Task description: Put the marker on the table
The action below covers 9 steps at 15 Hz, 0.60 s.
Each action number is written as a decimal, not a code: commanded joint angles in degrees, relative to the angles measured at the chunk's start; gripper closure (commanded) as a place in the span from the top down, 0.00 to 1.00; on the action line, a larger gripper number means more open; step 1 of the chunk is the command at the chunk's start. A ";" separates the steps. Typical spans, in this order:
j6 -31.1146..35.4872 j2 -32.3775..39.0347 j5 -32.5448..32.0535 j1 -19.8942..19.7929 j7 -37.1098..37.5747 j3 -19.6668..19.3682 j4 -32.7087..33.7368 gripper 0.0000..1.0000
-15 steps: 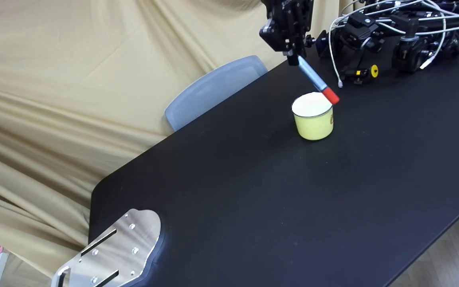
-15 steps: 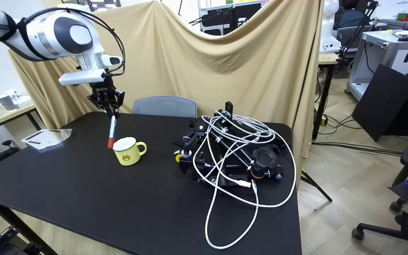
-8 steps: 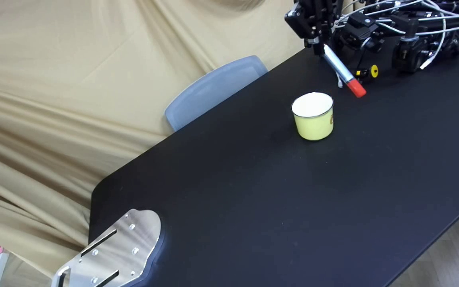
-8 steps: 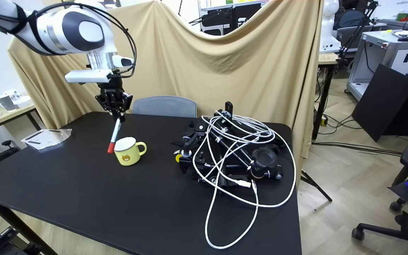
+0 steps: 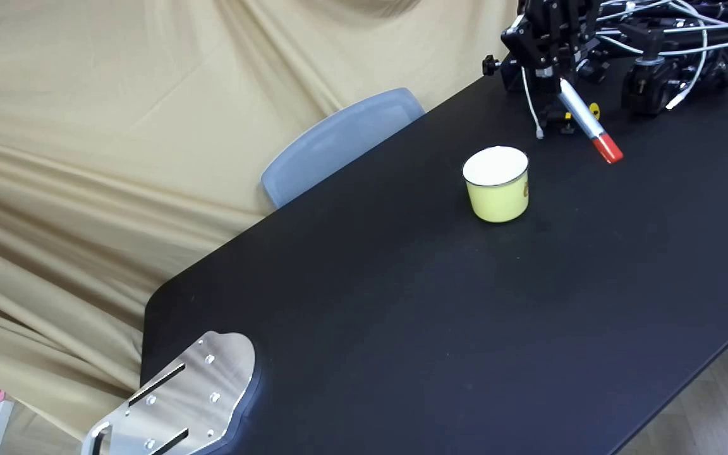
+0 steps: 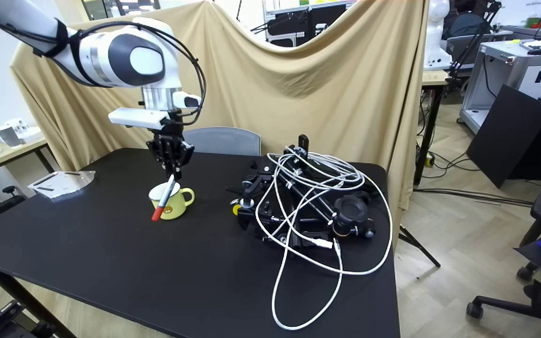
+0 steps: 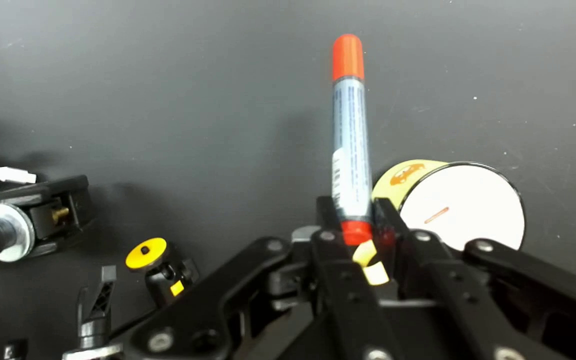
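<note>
The marker (image 7: 352, 130) has a pale blue-grey body with a red cap and a red butt end. My gripper (image 7: 352, 210) is shut on it near the butt end, and the cap points away from the fingers. In both exterior views the marker (image 5: 582, 112) (image 6: 167, 196) hangs tilted above the table, cap end lowest. The gripper (image 5: 557, 81) (image 6: 174, 172) is above the black table (image 5: 370, 316) (image 6: 125, 263). In an exterior view the marker passes in front of the yellow cup (image 6: 183, 201). In the wrist view the cup (image 7: 463, 200) is beside the right finger, lower down.
Black tripod gear with white cables (image 6: 317, 202) lies on the table near the gripper; a yellow-knobbed part (image 7: 147, 253) shows in the wrist view. A metal plate (image 5: 212, 373) is at a table end. A chair back (image 5: 345, 142) stands at the edge.
My gripper has moved right in both exterior views with the marker held, and most recently lower. The marker now overlaps the cup's front in an exterior view. The cup has not moved.
</note>
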 commanded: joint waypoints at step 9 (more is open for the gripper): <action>3.49 5.89 4.68 -2.79 0.68 -1.36 -0.07 0.06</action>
